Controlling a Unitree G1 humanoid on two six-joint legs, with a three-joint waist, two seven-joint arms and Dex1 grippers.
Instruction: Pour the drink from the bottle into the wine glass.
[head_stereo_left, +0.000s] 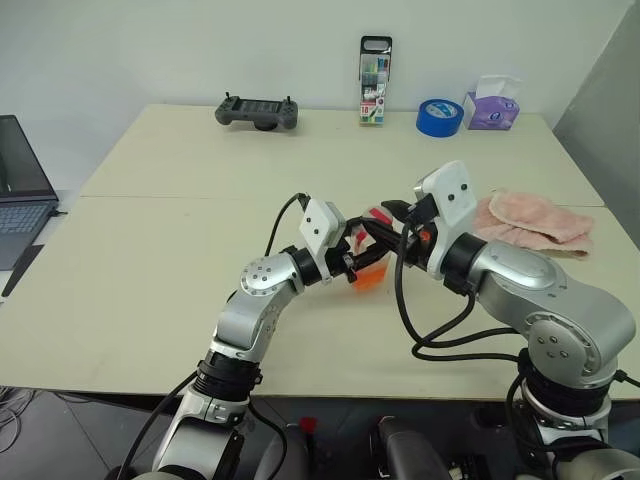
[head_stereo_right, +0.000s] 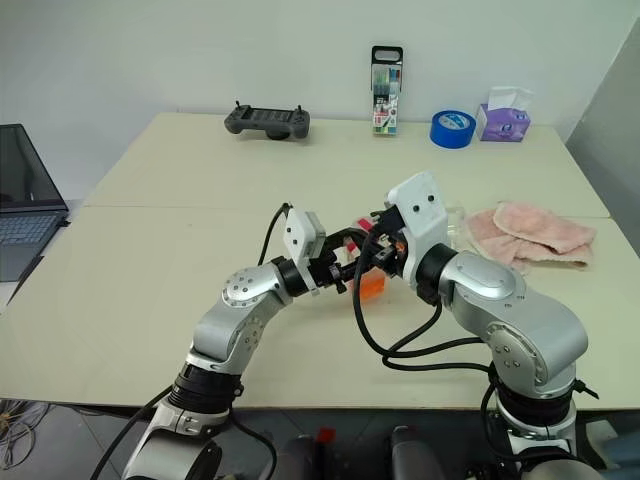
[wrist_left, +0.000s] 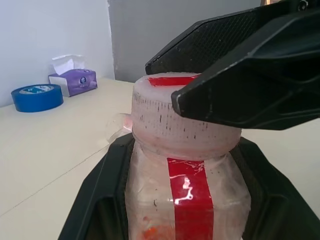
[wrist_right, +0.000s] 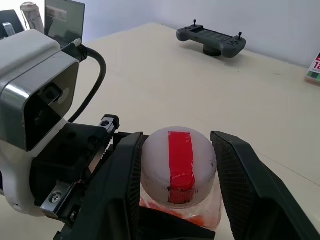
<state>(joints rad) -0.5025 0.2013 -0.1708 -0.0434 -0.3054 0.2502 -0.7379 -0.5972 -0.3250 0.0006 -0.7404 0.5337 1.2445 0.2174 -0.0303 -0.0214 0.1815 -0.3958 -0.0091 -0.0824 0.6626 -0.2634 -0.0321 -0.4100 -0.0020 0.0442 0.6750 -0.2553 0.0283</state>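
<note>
The bottle (wrist_left: 187, 200), clamped in the left gripper (head_stereo_left: 358, 262) above the tabletop (head_stereo_left: 150, 250), has its cap (wrist_right: 179, 162) between the right gripper's (wrist_right: 177, 200) part-open fingers (wrist_right: 240, 175); they should close squarely before twisting.

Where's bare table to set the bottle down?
Free: the wide near-left stretch between the laptop and the left gripper; also mid-table ahead, short of the controller. Crowded: the right side, with the pink cloth, tape roll and tissue box.
</note>
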